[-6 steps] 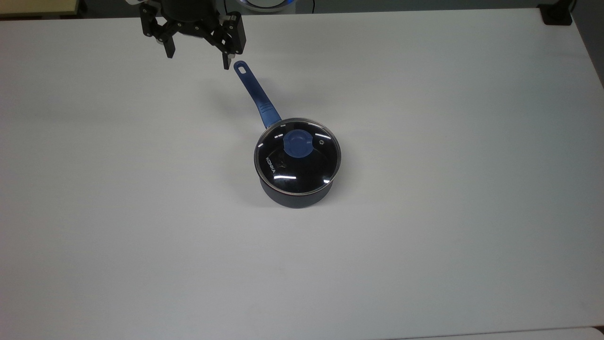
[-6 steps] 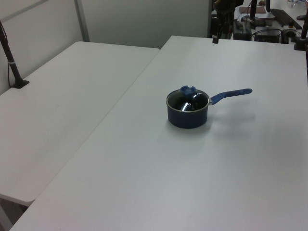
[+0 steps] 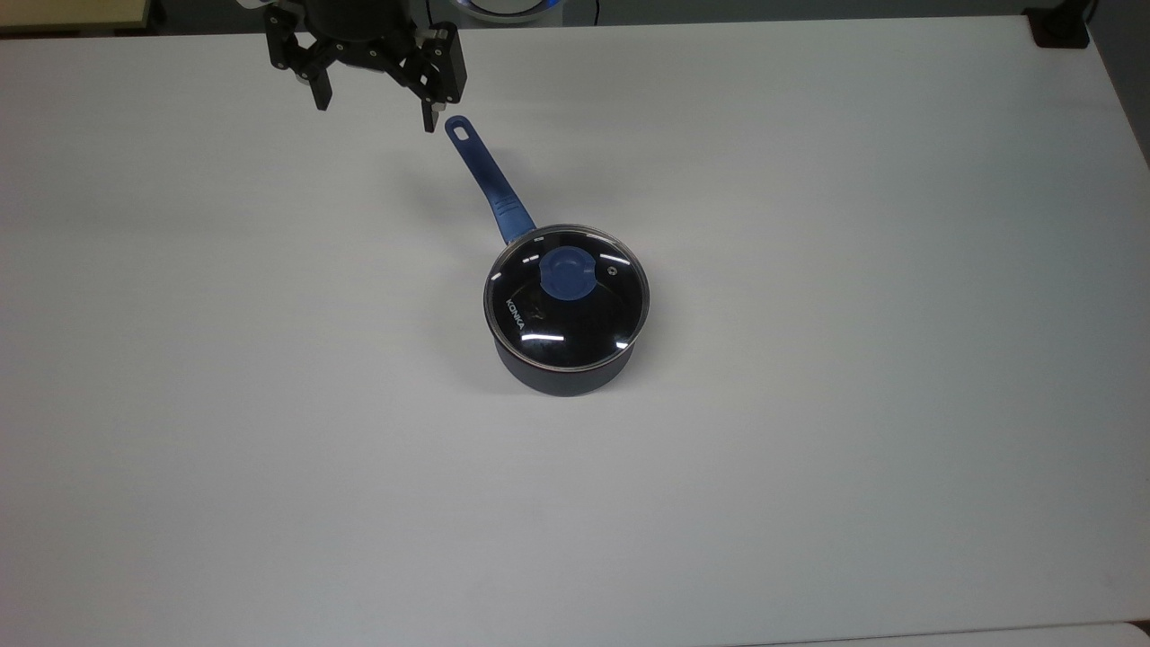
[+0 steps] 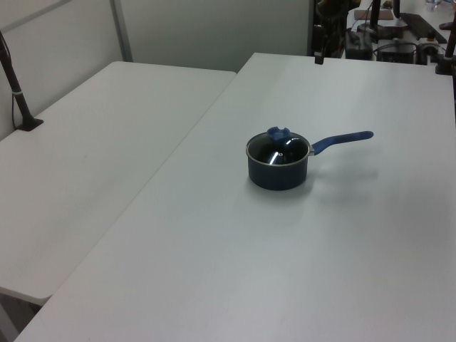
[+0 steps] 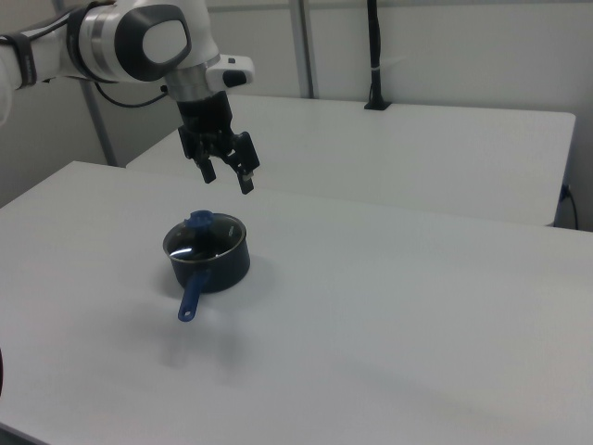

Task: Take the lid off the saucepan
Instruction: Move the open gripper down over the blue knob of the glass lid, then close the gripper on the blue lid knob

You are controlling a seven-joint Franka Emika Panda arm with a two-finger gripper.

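Observation:
The saucepan point(image 3: 564, 376) is a small dark pot standing near the middle of the white table, also visible in the left view point(image 4: 277, 174) and the right view point(image 5: 215, 266). Its slim blue handle point(image 3: 488, 182) points toward the top view's upper left. The glass lid point(image 3: 566, 310) rests on the saucepan, with its blue knob point(image 3: 566, 272) at the centre and "KONKA" lettering. My gripper point(image 3: 377, 108) hangs open above the table just beyond the handle's tip, apart from it and holding nothing. In the right view the gripper point(image 5: 228, 178) hovers above and behind the pot.
A second white table point(image 4: 85, 164) adjoins on the left view's left, with a black clamped post point(image 4: 18, 100). A black clamp point(image 3: 1060, 27) sits at the top view's upper right corner. Equipment point(image 4: 399, 35) stands past the table's far edge.
The gripper has not moved. The saucepan and lid have not moved.

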